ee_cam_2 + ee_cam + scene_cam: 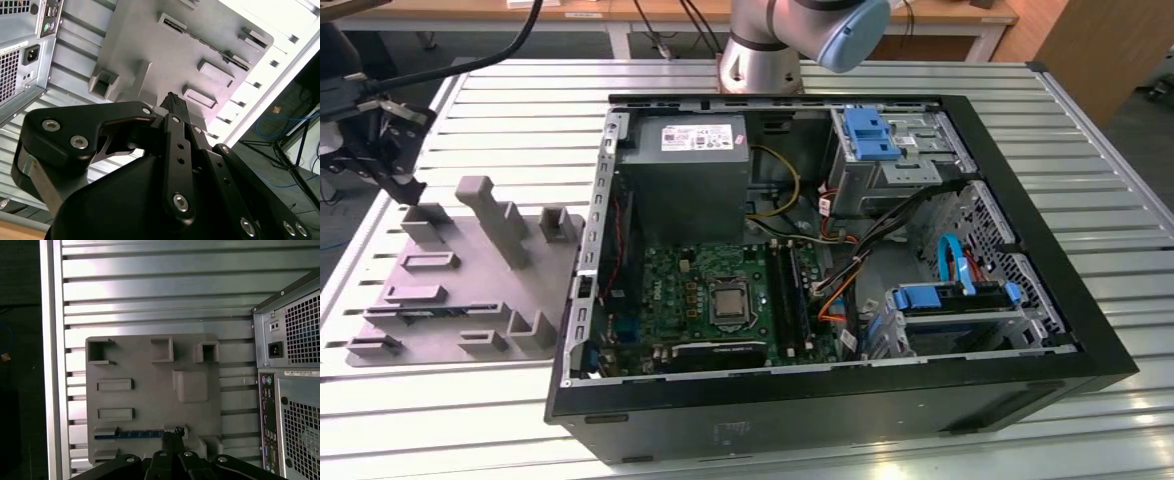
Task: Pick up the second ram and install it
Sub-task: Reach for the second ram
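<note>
The second ram [132, 433] stands on edge in a slot of the grey plastic tray [150, 405], showing as a thin blue-green strip. In the exterior view the second ram [434, 312] is a dark strip in the near part of the tray [467, 290]. My gripper [403, 185] hangs above the tray's middle, on the exterior view's left. Its black fingertips [172, 434] are pressed together with nothing between them, above the tray near one end of the ram. The second wrist view has the gripper [173, 100] over the tray's blocks.
The open computer case [961, 110] lies on the slatted metal table [1067, 130], on the exterior view's right of the tray. Inside are the motherboard with long black slots [787, 290], a power supply [680, 170] and blue drive brackets [867, 130]. The tray has upright posts [494, 215].
</note>
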